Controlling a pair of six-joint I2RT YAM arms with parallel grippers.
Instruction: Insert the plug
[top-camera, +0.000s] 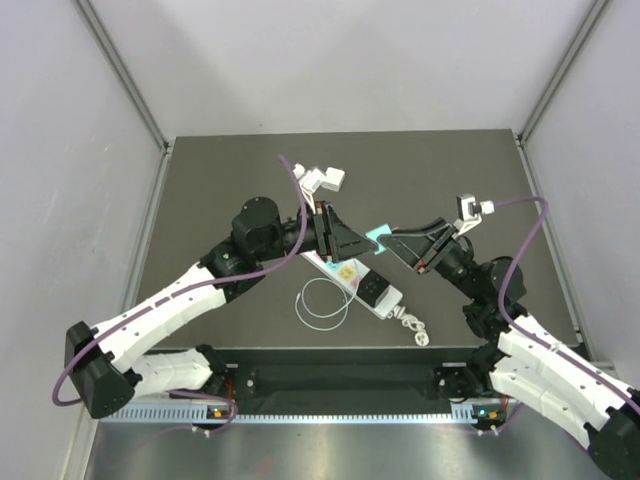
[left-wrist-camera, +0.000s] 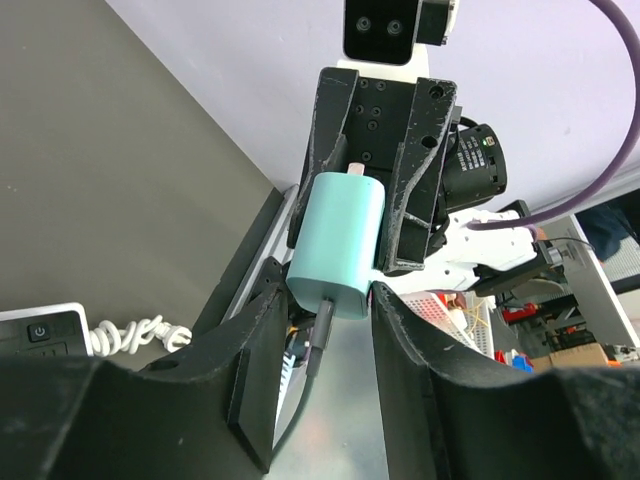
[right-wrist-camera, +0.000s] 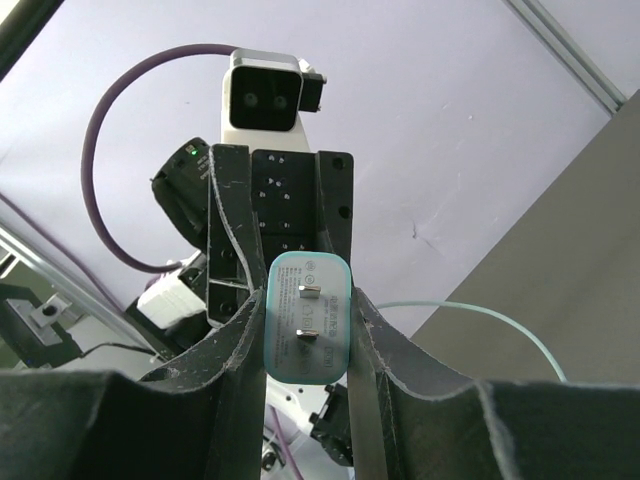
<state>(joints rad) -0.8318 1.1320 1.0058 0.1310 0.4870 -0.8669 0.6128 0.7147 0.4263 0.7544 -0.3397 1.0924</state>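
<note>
The mint-green plug hangs in the air over the middle of the surface, caught between the two arms where their tips meet. It sits above the far end of the power strip and does not touch it.

Seen from the right wrist, its flat face with two metal prongs looks straight back along that arm. From the left wrist, a thin dark lead leaves the opposite end. The right pincer has a finger pressed against each side of the plug, holding it. The left pincer comes in from the other side, and its fingers are closing around the cable end of the plug, but only the right pincer is clamped on it so far. The two pincers point nose to nose, roughly level.

Below them the power strip lies at a slant on the dark surface. It is white with a dark top panel and a yellowish patch partway along. From the left wrist its power button shows at one corner. A white curly cord bunches at its near end, towards the right arm's base. Just beside the strip, on its left, a thin pale cable lies in a loose loop.
</note>
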